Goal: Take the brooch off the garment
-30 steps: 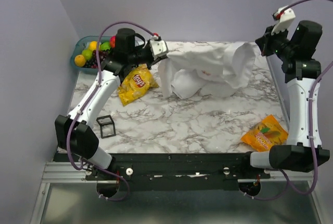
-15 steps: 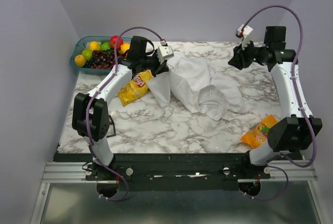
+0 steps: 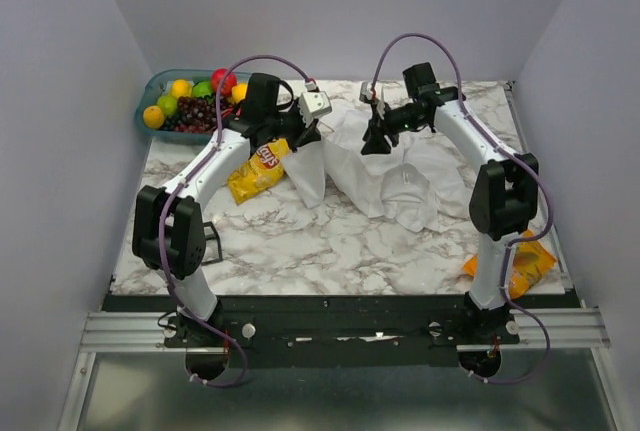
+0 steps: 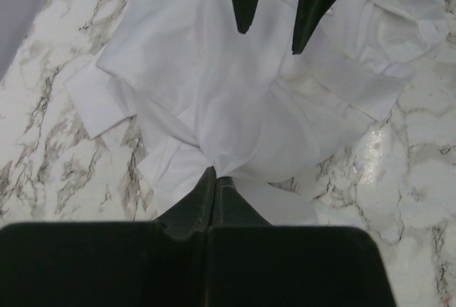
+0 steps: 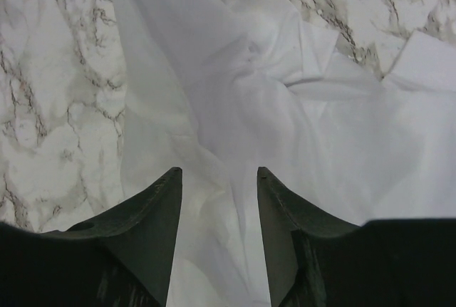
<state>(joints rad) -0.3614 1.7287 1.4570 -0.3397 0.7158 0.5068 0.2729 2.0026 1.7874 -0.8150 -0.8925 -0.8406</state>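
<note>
My left gripper point(image 4: 214, 174) clenching a bunched fold of the garment point(image 3: 380, 166), my right gripper point(image 5: 218, 172) hovering spread-open above it, cloth lying crumpled on the table point(image 3: 320, 241), brooch hiding, place unclear.

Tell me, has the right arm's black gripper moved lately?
Yes. The right gripper swung left from the right edge of the marble table to above the white fabric shirt.

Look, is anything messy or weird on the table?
Yes. The white shirt lies crumpled in a heap, one fold pinched in the shut left gripper. The open right gripper hovers over it. No brooch shows in any view.
</note>
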